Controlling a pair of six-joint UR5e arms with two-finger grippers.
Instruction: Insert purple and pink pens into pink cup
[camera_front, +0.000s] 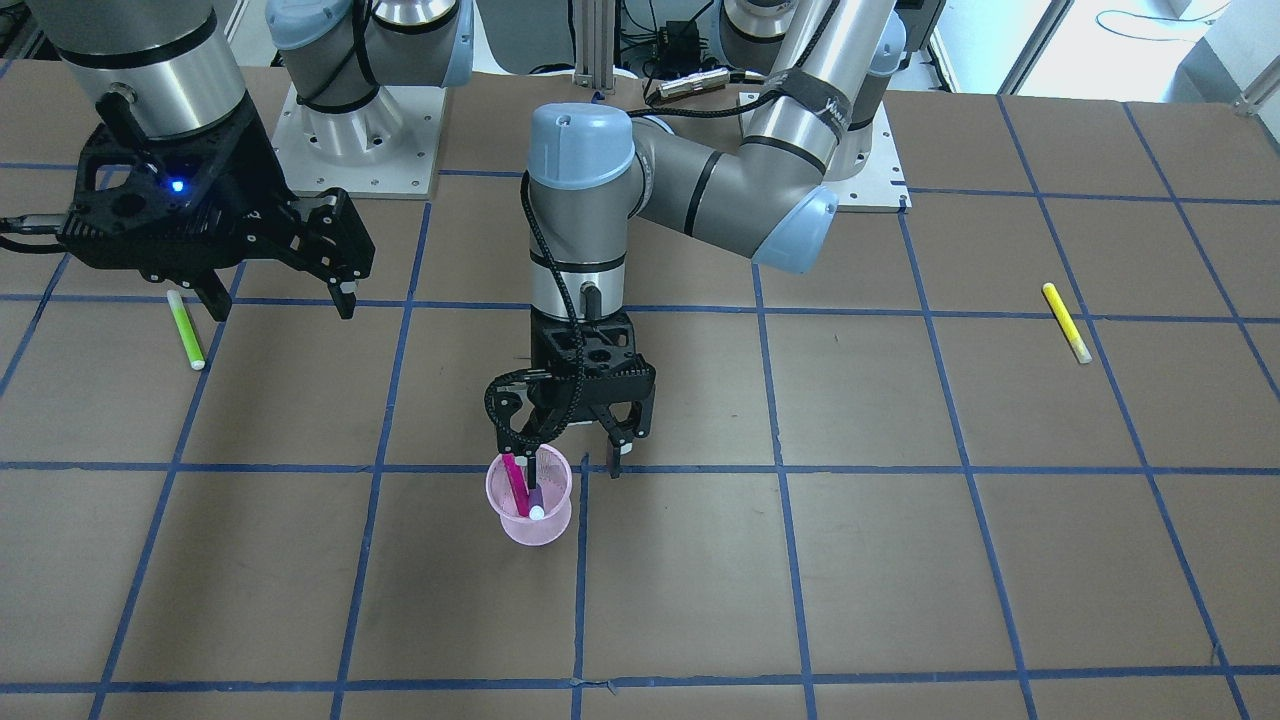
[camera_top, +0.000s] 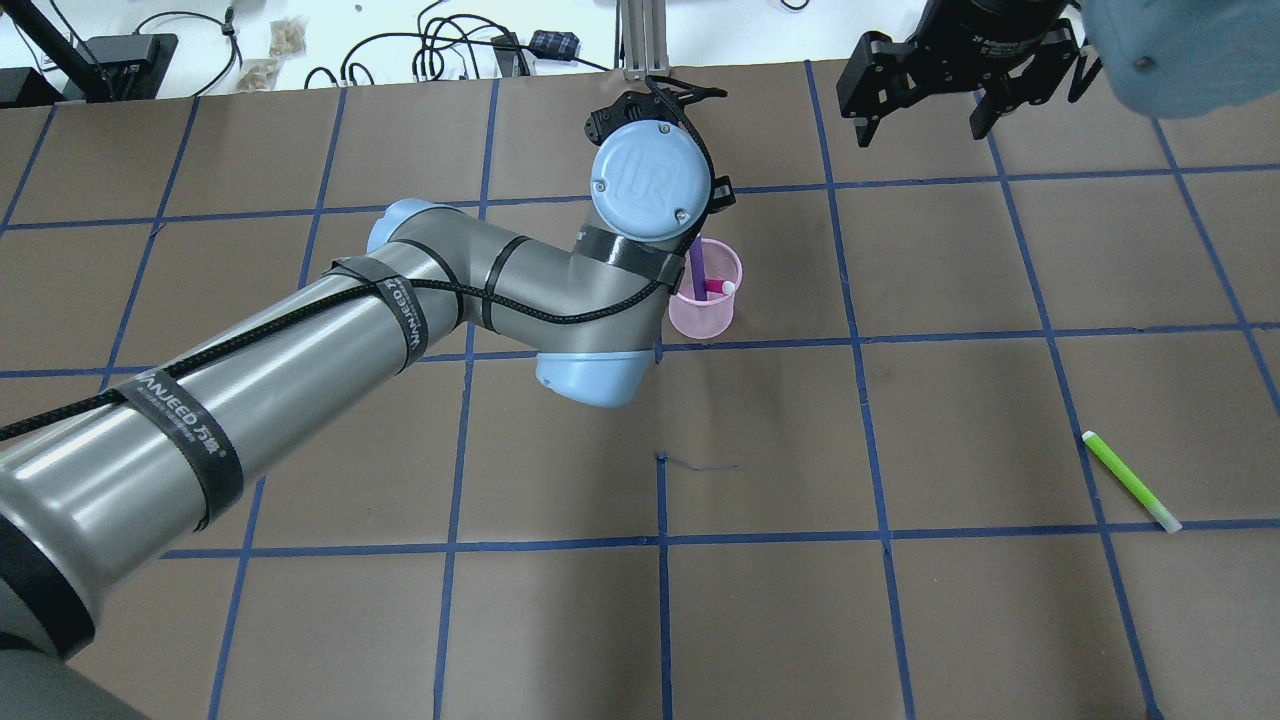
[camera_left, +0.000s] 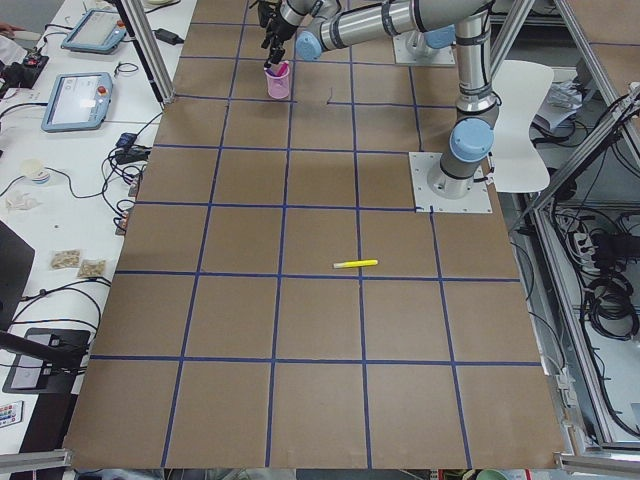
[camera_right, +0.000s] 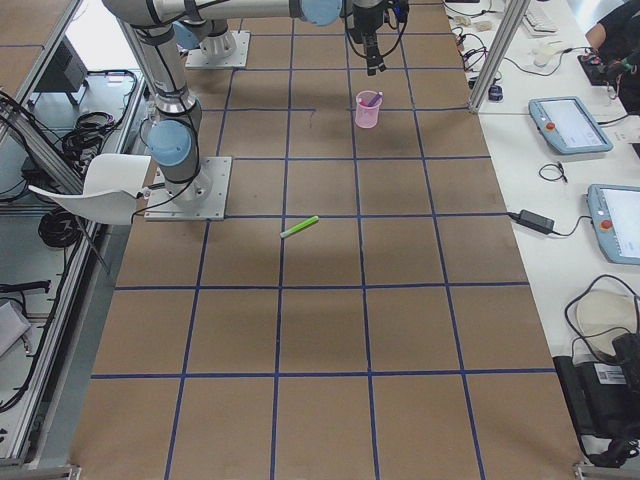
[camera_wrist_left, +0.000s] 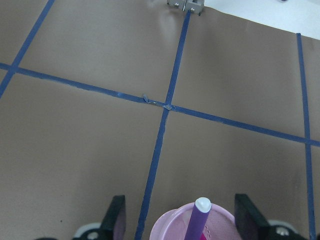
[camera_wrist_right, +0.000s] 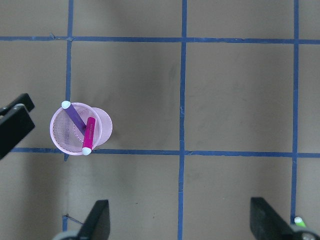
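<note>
The pink cup (camera_front: 548, 528) stands upright near the table's middle. A purple pen (camera_wrist_right: 75, 115) and a pink pen (camera_wrist_right: 89, 135) both stand inside it, leaning on the rim. In the overhead view the pink pen (camera_top: 715, 287) and the purple pen (camera_top: 696, 268) show in the cup (camera_top: 700, 318). My left gripper (camera_front: 572, 462) is open and empty, right above the cup. In the left wrist view the cup (camera_wrist_left: 167, 226) and purple pen (camera_wrist_left: 198, 220) sit between its fingers. My right gripper (camera_front: 275, 300) is open and empty, far from the cup.
A green pen (camera_front: 185, 330) lies on the table under my right gripper; it also shows in the overhead view (camera_top: 1130, 480). A yellow pen (camera_front: 1066, 322) lies far off on my left side. Blue tape lines grid the brown table.
</note>
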